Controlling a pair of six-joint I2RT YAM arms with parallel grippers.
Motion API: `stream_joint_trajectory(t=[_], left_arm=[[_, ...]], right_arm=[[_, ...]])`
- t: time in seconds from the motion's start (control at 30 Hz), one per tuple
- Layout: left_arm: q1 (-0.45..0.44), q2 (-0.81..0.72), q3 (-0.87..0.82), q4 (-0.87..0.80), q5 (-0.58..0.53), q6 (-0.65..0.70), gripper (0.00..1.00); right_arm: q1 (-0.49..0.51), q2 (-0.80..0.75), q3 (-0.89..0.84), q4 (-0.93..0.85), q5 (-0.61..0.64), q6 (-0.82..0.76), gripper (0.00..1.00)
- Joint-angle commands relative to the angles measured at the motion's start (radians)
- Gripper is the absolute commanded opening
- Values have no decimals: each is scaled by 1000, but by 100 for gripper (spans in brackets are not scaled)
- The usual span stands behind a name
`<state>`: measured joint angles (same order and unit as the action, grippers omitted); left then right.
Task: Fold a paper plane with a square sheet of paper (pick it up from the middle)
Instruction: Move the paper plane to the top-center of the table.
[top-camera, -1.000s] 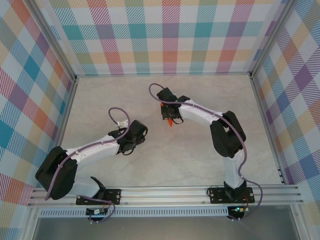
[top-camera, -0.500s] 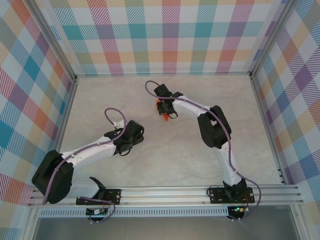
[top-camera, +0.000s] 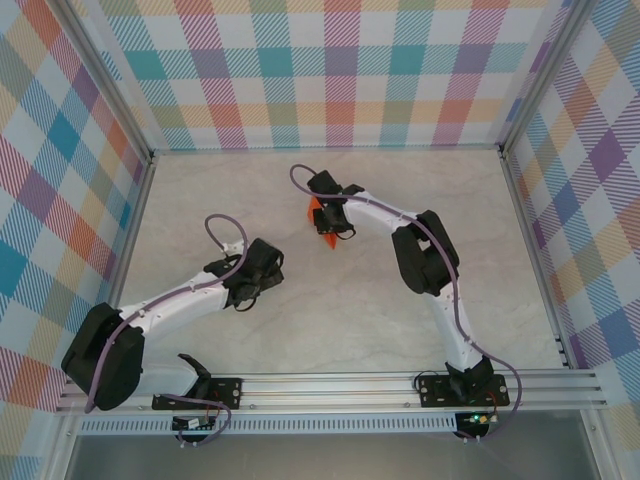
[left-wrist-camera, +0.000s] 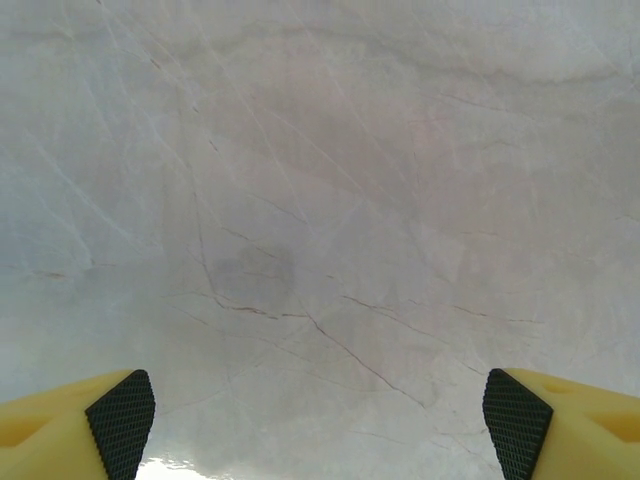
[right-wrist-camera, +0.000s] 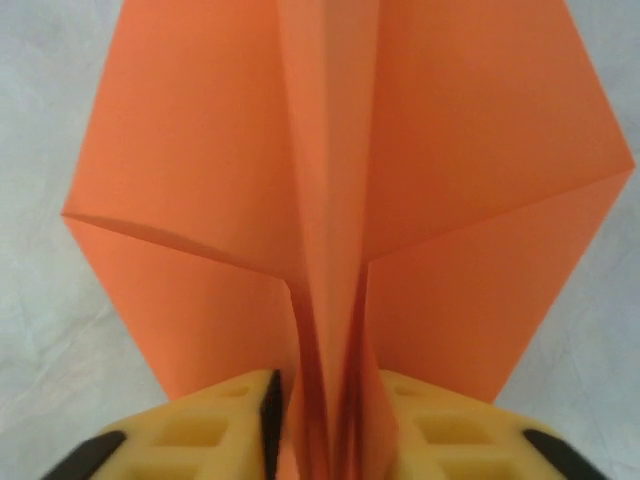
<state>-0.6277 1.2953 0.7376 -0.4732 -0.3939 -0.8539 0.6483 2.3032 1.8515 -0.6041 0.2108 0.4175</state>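
The paper plane is a bright orange folded dart with its wings spread and a raised centre keel. That keel stands between the yellow fingers of my right gripper, which are slightly apart, so the folds have splayed loosely in the gap. From above, the paper plane lies on the table at centre back, under my right gripper. My left gripper hovers over bare marble to the lower left, well apart from the plane. In its wrist view the left gripper is wide open, with nothing between its pads.
The pale marble tabletop is walled by checked panels at the back and on both sides. An aluminium rail with the arm bases runs along the near edge. A purple cable loops off each wrist.
My right arm has carried the plane a little left and back, and its jaws have parted slightly. The left gripper has opened wider and drifted a little left.
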Motion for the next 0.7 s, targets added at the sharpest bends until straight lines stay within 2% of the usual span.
stream_joint_trajectory(t=[0.0, 0.1, 0.2, 0.27, 0.3, 0.43, 0.67], left_arm=[[30, -50, 54, -55, -45, 55, 89], [63, -84, 74, -62, -61, 107, 89], [107, -118, 83, -55, -65, 167, 92], [137, -140, 86, -49, -75, 207, 97], [153, -153, 85, -41, -84, 231, 100], [223, -211, 45, 26, -109, 324, 100], [348, -294, -85, 186, -211, 440, 100]], right_arm=[[-5, -185, -24, -16, -30, 5, 40], [-6, -315, -129, 24, -7, -3, 52], [-11, -448, -236, 46, 71, -5, 64], [-25, -537, -323, 76, 121, -4, 71], [-36, -586, -373, 95, 150, -7, 76], [-90, -777, -581, 176, 256, -38, 100], [-236, -1001, -881, 290, 394, -98, 100]])
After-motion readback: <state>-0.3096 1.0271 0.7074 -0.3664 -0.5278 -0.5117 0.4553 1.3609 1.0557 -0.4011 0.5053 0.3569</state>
